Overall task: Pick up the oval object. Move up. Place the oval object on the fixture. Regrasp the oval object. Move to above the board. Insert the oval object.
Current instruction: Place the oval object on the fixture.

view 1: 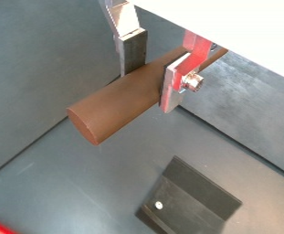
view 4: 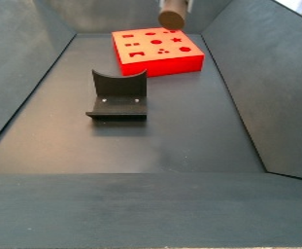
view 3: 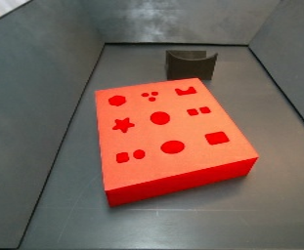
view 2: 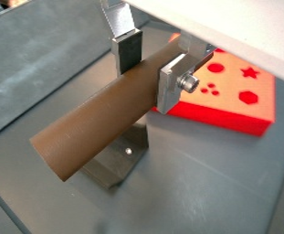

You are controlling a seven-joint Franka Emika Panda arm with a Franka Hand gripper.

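Side views show the dark tabletop [view 4: 166, 146] walled in by grey panels, with the board [view 3: 167, 146] the largest thing on it: a bright red square slab whose top face carries darker cut-outs, among them a star, circles, squares and ovals. From one side camera the board [view 4: 157, 51] lies at the far end of the enclosure; from the other it fills the middle of the floor.

Next in size, the fixture [view 4: 117, 95], a dark grey-olive block with a curved notch in its top, stands near the board and clear of it, on the bare floor. It also appears beyond the board's far edge [view 3: 191, 63], and from above in both wrist views [view 1: 189, 207] [view 2: 117, 167].

Smaller still, the oval object [view 2: 101, 128], a slim brown peg, is gripped near its middle between the flat silver fingers [view 2: 173, 84] of the end effector [view 2: 149, 66], which is closed on it. The peg juts out sideways from the plates, one rounded free end showing in a wrist view [view 1: 113, 109]. It hangs well above the floor, over the fixture. Its brown end face [view 4: 174, 17] pokes into the top of a side view, above the far board.
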